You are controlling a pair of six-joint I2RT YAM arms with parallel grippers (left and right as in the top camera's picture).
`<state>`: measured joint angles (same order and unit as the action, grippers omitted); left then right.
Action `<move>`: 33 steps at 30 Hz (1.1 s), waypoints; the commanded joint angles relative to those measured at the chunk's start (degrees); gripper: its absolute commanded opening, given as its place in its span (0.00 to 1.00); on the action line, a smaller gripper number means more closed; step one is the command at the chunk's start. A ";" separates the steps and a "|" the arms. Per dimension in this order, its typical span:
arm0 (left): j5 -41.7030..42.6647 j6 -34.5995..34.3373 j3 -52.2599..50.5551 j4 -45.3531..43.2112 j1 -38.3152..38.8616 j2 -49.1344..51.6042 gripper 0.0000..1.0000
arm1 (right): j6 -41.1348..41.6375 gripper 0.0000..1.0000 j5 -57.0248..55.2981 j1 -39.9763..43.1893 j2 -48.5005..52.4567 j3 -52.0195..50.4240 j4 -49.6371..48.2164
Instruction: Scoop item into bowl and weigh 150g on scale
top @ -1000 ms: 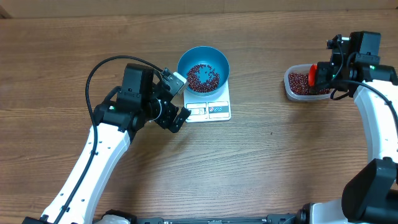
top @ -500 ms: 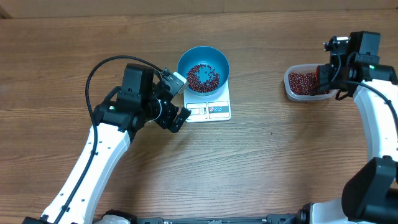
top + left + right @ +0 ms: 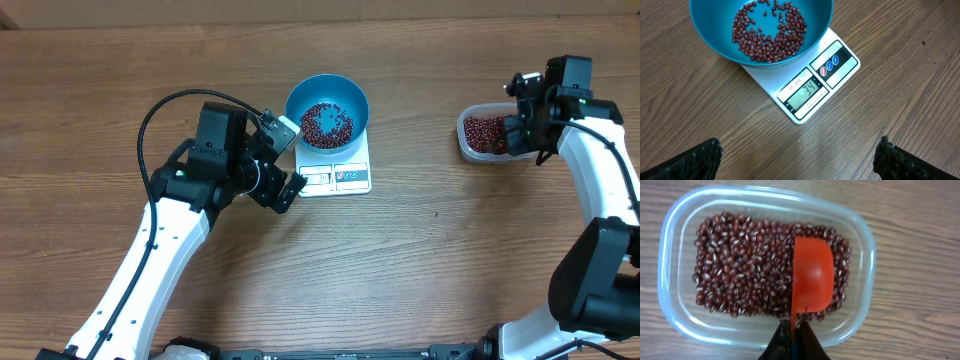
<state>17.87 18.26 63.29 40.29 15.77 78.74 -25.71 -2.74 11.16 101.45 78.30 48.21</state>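
The blue bowl [image 3: 329, 87] sits on the scale [image 3: 336, 177] with some red beans [image 3: 327, 125] inside. Just left of the scale, the left gripper [image 3: 288, 160] has its fingers wide apart and holds nothing. Far right of the scale, the right gripper [image 3: 794, 330] pinches a red scoop [image 3: 812, 275] over more beans in a clear tub [image 3: 670, 245].

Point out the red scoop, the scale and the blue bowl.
red scoop [image 3: 812, 275]: right wrist view, middle of its cup.
scale [image 3: 805, 93]: left wrist view, on the display window.
blue bowl [image 3: 327, 88]: overhead view, bare inner wall above the beans.
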 commanded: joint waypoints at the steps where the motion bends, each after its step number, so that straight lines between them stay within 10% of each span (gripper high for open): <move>1: 1.03 1.27 -0.09 -0.07 0.39 -0.85 1.00 | -0.50 0.04 3.06 0.15 0.59 -0.48 1.27; 33: 1.03 1.27 -0.09 -0.07 0.39 -0.85 1.00 | 7.76 0.04 16.41 0.22 2.86 -1.11 1.16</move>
<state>17.87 18.26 63.29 40.29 15.77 78.74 -19.84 10.98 11.27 103.11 77.56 49.41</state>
